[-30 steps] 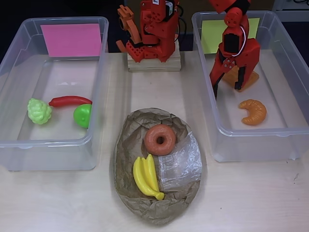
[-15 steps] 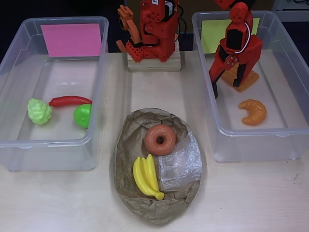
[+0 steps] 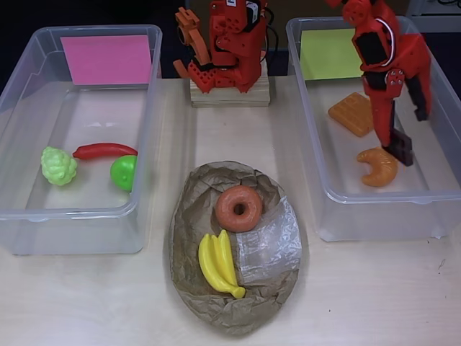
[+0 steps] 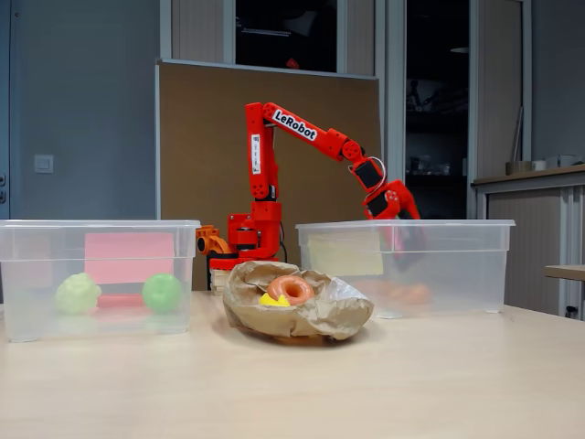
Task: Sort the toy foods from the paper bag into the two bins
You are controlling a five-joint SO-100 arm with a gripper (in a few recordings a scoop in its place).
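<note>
the red two-finger gripper (image 3: 407, 133) is being held over the clear plastic tub with the yellow-green label (image 3: 439, 108), fingers spread wide and gripping nothing; inside that tub the orange waffle (image 3: 351, 113) and orange croissant (image 3: 378, 166) are lying on the floor, the croissant right by one fingertip. the brown donut (image 3: 239, 207) and yellow banana (image 3: 220, 264) are sitting on the crumpled brown paper bag (image 3: 194, 223) between the tubs. the pale-green grapes (image 3: 58, 165), red chili (image 3: 104, 150) and green apple (image 3: 124, 173) are being kept in the clear tub with the pink label (image 3: 21, 79).
</note>
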